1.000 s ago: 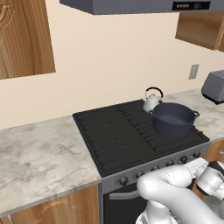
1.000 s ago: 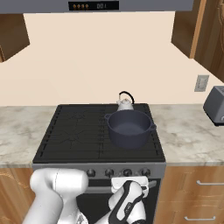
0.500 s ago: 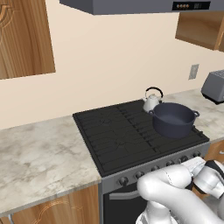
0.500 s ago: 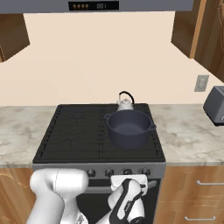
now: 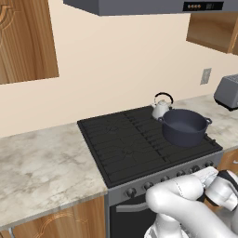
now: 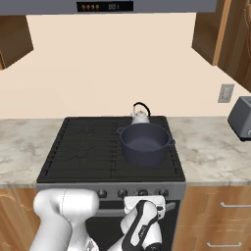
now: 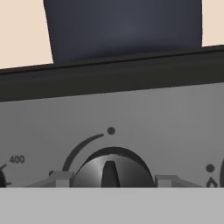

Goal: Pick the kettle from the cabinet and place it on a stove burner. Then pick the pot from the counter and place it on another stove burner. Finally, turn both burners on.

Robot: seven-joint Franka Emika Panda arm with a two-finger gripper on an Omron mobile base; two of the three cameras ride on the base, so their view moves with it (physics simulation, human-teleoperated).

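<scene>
The small silver kettle [image 5: 161, 108] [image 6: 140, 116] stands on the back right burner of the black stove [image 5: 125, 144] [image 6: 83, 147]. Just in front of it, on the front right burner, sits the dark blue-grey pot [image 5: 184, 126] [image 6: 145, 143] [image 7: 124, 26]. My gripper [image 5: 210, 178] [image 6: 146, 202] [image 7: 113, 180] is low at the stove's front panel, below the pot. Its fingertips [image 7: 61, 179] sit against both sides of a round black knob [image 7: 111, 169] with an upright pointer. The gripper is open around that knob.
A row of small knobs [image 5: 162, 179] [image 6: 122, 193] runs along the stove front. Marbled counter [image 5: 42, 167] [image 6: 211, 147] flanks the stove. A grey toaster [image 5: 228, 90] [image 6: 241, 117] stands at the right. Wooden drawers [image 6: 215, 215] are below, with a range hood [image 6: 108, 6] above.
The hand has edged slightly closer to the stove's knob panel. Kettle and pot have not moved.
</scene>
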